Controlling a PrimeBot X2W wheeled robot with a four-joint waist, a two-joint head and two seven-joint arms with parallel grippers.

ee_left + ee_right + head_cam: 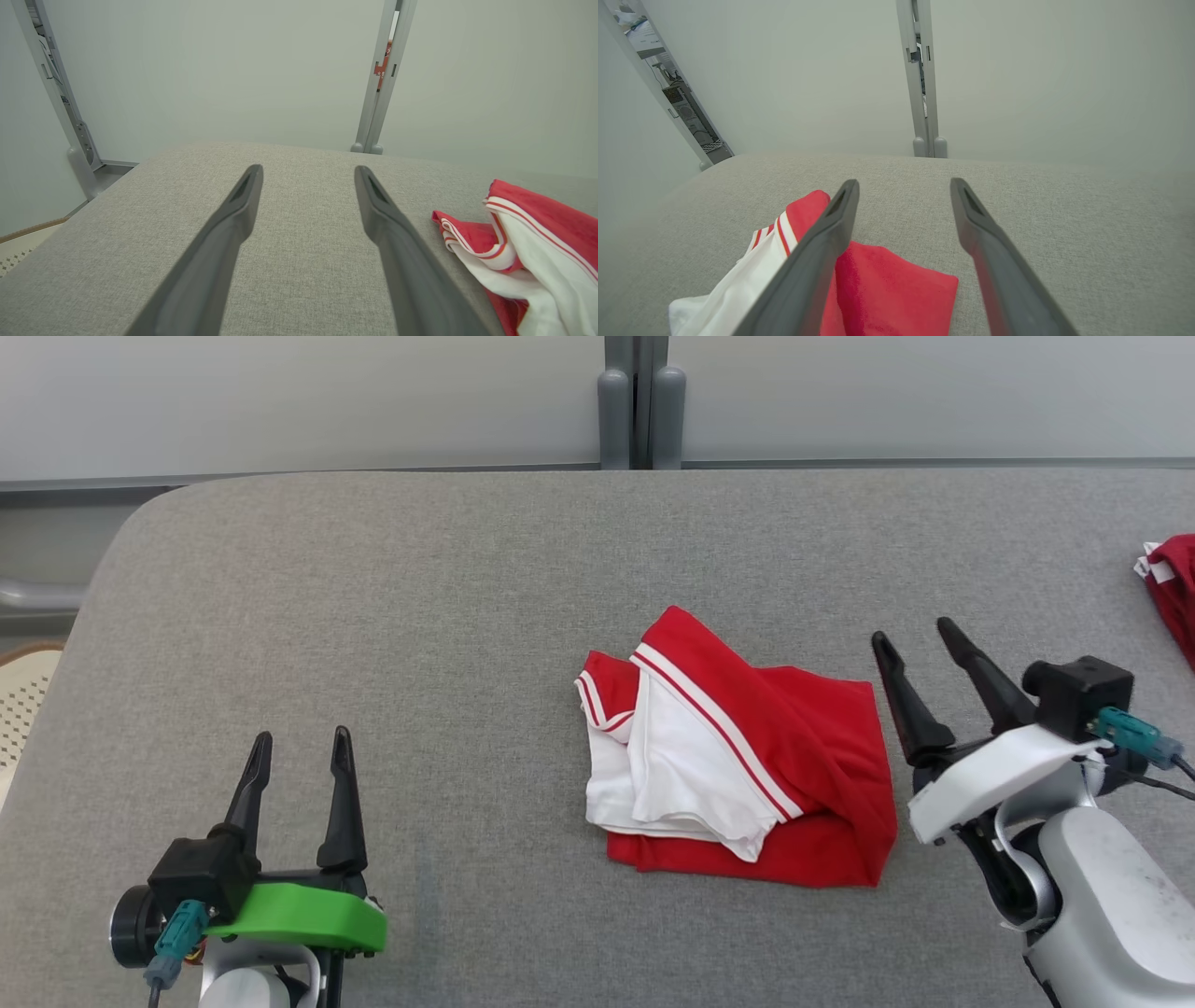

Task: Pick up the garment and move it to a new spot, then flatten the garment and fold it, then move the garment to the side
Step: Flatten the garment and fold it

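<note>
My garment [803, 747] (red, with white panels and stripes) sits bunched a bit right of centre on the grey table [373, 616], striped hem slanting far-left to near-right, my right gripper [913, 629] just beside its right edge, left gripper [302, 734] well apart over bare fabric, both spread wide and empty.

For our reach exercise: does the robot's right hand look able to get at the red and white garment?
Probably yes. The right hand stands open just beside the red and white garment, apart from it, with only bare grey table between them.
</note>
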